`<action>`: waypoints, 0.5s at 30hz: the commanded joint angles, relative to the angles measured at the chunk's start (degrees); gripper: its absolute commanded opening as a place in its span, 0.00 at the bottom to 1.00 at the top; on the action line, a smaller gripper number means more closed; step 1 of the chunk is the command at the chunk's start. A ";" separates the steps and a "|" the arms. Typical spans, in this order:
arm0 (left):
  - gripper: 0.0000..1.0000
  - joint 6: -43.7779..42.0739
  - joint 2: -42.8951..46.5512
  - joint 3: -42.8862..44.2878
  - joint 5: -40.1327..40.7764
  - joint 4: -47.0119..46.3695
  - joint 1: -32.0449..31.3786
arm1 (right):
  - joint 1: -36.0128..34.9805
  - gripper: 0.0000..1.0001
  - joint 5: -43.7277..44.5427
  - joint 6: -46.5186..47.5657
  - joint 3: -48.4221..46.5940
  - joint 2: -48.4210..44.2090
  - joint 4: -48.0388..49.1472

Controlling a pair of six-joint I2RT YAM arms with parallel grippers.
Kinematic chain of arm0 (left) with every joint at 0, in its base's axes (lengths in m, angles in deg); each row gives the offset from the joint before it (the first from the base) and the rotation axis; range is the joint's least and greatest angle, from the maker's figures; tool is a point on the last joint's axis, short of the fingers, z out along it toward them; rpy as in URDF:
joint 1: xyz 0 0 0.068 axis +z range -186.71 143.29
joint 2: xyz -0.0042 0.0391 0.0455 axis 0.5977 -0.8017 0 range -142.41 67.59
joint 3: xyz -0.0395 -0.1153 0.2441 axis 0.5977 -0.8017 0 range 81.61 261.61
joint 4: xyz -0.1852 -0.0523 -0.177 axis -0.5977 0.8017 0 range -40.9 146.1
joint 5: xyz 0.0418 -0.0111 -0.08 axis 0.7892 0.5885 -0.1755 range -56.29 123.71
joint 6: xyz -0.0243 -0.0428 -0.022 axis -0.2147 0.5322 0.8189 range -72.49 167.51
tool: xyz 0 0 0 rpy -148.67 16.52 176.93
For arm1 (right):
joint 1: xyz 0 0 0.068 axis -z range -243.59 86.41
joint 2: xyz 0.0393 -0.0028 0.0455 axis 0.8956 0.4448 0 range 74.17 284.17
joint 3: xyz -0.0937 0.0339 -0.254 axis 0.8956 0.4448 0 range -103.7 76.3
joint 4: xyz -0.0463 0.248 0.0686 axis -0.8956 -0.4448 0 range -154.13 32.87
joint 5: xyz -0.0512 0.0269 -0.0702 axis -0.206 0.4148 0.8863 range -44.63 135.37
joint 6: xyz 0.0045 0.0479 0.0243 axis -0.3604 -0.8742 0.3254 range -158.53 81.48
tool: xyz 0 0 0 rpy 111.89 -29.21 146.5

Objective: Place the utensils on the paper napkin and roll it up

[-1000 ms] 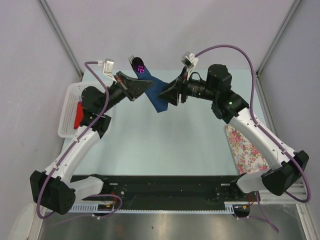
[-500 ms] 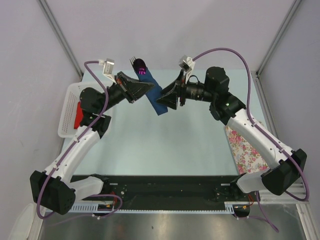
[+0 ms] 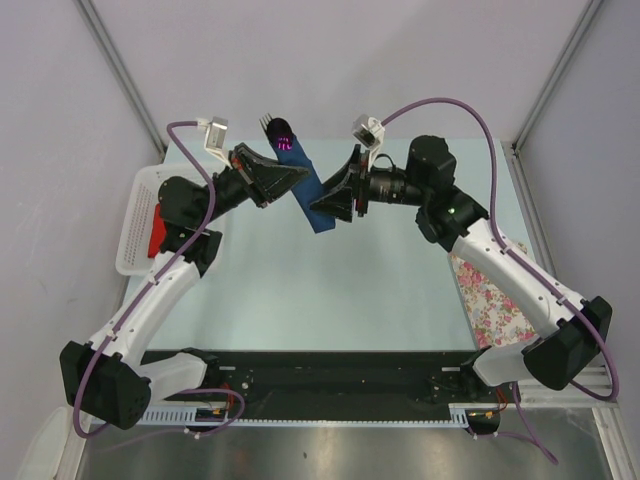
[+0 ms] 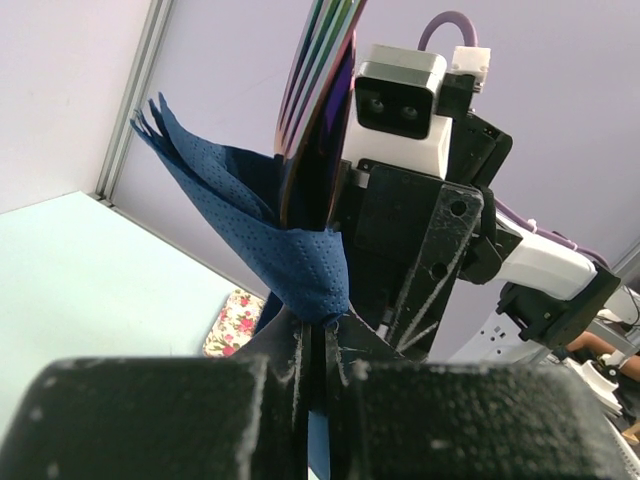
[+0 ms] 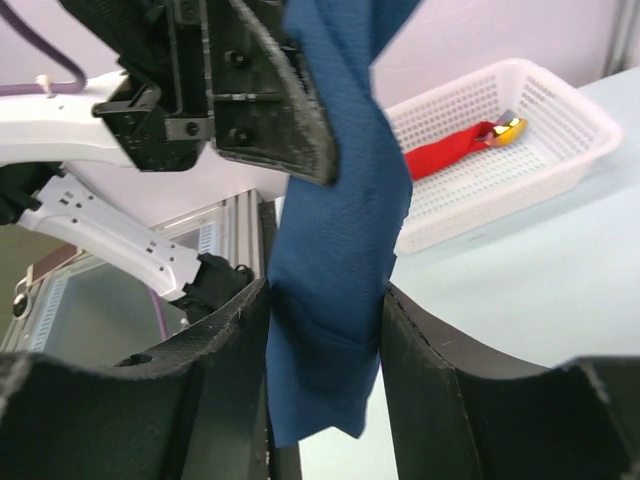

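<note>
Holds the navy paper napkin (image 3: 303, 172) up off the pale green bench (image 3: 330, 290), over its far middle, wrapped into a loose, slanted roll. Pinches it from the left with the left end effector (image 3: 288, 178), clenched on a squeezed fold of blue paper, as seen from the left wrist. Closes on the same roll from the right with the right end effector (image 3: 322, 200), still partly open around the paper, closer to the roll's near end. Carries the utensils (image 3: 280, 132) bundled inside the roll, with fork tines and iridescent green-purple ends poking out at the far, upper end and glowing magenta from above. Hides the handles under the paper. Finds a white mesh basket (image 3: 135, 225) at the bench's left edge, holding a red flat object (image 3: 157, 232) with a gold ball tip (image 5: 505, 127). Finds a white cloth with pink floral print (image 3: 495, 300) lying flat at the right edge, well apart from the roll.
</note>
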State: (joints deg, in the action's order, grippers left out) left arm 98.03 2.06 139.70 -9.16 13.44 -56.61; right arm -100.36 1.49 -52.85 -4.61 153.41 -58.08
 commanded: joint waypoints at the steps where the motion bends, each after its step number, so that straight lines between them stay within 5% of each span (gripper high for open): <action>1: 0.00 1.07 0.94 2.38 0.07 -3.80 -0.14 | -1.89 0.50 -3.76 -0.61 -0.66 -0.05 3.67; 8: 0.00 1.51 0.23 2.91 0.16 -4.77 -0.14 | -4.01 0.50 -3.85 1.32 -0.83 0.56 2.00; 15: 0.00 1.95 1.11 2.65 -1.59 -5.56 -0.23 | -4.01 0.39 -4.11 -0.96 -1.10 1.62 3.67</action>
State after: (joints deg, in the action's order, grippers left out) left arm 99.56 2.03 139.72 -10.78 12.24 -56.61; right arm -103.01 -0.02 -52.17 -4.61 154.13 -56.94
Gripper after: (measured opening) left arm 0.039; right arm 0.417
